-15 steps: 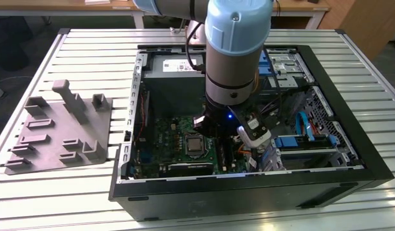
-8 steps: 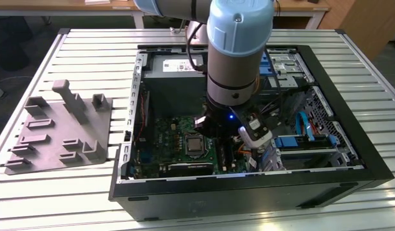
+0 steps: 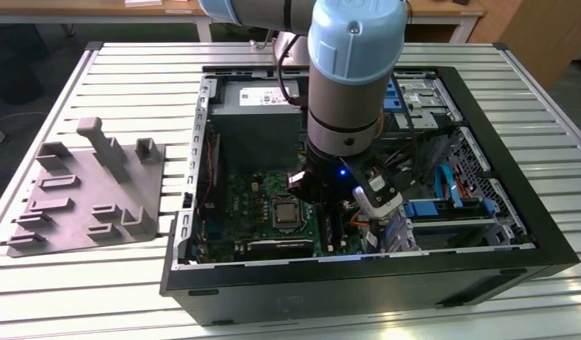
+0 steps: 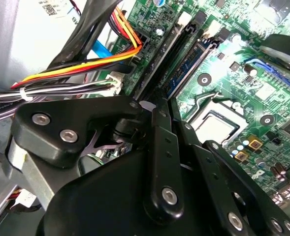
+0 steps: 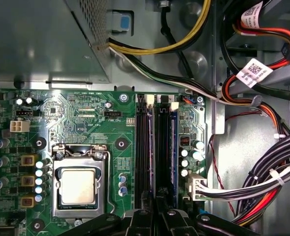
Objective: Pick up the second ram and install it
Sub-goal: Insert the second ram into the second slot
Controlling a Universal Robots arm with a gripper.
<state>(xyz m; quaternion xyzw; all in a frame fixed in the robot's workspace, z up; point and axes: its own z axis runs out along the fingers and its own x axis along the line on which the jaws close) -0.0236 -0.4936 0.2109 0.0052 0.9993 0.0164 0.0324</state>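
Second ram (image 5: 173, 147) seated, tool (image 5: 154, 206) above slots.

Second ram (image 5: 160, 147), thin dark strip standing on edge (lengthwise) along the motherboard's memory slot.

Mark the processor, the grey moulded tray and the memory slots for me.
processor (image 5: 77, 187): first wrist view, middle of its metal lid.
grey moulded tray (image 3: 87, 202): exterior view, flat middle of its base.
memory slots (image 5: 144, 147): first wrist view, midway along one black slot.
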